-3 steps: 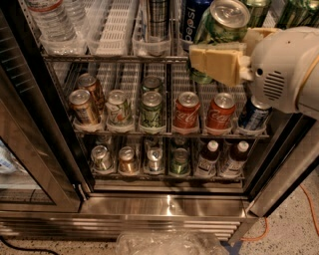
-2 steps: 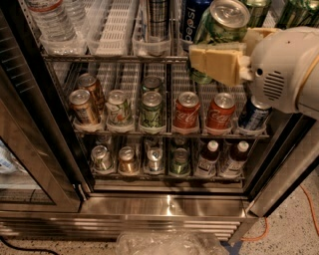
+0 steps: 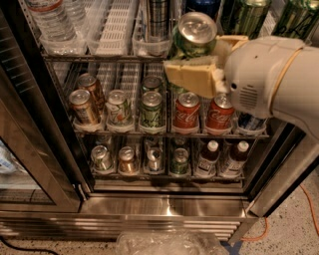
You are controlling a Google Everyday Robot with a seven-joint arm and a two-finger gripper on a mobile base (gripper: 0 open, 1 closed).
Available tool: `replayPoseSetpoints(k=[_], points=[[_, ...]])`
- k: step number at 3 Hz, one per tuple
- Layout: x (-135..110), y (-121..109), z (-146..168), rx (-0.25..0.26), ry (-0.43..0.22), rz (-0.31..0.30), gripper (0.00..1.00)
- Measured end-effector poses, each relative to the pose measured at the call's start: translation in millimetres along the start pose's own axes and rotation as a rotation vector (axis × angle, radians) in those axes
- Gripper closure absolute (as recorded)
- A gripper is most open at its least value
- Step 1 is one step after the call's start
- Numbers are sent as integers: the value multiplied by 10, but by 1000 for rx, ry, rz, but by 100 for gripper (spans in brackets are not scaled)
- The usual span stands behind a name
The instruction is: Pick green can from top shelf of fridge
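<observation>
Between my gripper's (image 3: 199, 56) clamped fingers (image 3: 192, 77) the green can (image 3: 196, 31) hangs tilted at the top shelf's (image 3: 117, 25) front edge, and I fear it may slip loose, since the grip catches only its lower body.

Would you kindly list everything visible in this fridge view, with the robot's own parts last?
green can: one, shiny yellow-green, tilted before the top shelf, in the claw
water bottles: two, clear, top shelf left
tall cans: four, silver, blue, green, top shelf centre to right
short cans: about seven, bronze, green, red, middle rack
small cans: four, mixed, bottom rack left
capped bottles: two, dark with white caps, bottom rack right
fridge: one, stainless steel, around the racks
door: one, black-framed glass, open at left
cable: one, orange, floor right
claw: one, yellowish pads, shut on the green can
arm: one, white, right
</observation>
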State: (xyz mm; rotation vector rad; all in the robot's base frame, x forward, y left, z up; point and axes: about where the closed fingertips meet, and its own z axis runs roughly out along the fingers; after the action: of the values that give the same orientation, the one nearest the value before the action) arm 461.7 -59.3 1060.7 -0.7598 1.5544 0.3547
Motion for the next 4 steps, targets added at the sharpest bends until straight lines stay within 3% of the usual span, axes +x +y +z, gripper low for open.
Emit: replayPoseSetpoints(k=[2, 3, 4], points=[[486, 556, 12, -167, 26, -23, 100], [731, 882, -5, -266, 77, -64, 100], [1020, 1218, 1, -351, 131, -57, 100]])
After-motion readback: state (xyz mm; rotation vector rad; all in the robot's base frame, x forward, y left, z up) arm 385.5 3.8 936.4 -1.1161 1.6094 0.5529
